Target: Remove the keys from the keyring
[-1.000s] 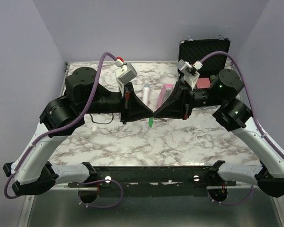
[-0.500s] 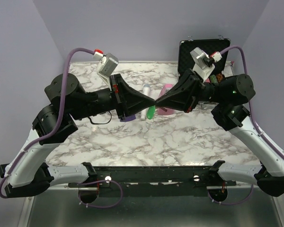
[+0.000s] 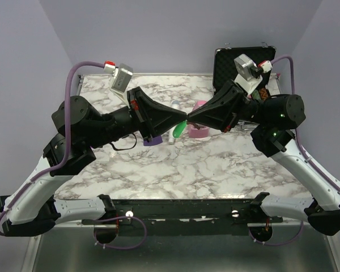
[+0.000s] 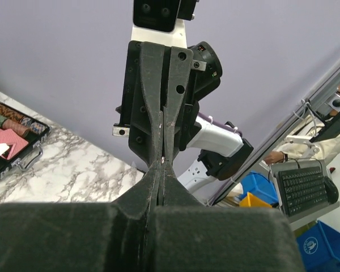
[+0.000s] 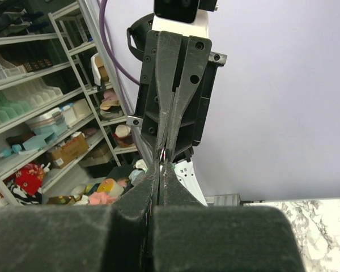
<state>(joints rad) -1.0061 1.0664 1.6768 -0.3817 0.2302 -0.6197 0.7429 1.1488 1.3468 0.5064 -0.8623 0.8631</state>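
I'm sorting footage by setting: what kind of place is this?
Probably a robotics lab or workshop: two robot arms are bolted to a marble-patterned table, with cluttered storage shelves on one side and a keyboard at a workstation on the other.

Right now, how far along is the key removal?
Done: key is up off the table. In hand: left gripper and right gripper shut tip to tip, apparently on the ring, key dangling below. Left: separating them; key looks still attached.

White-and-black arms (image 3: 39, 187), purple cables (image 3: 73, 73), grey wrist cameras (image 3: 122, 77)
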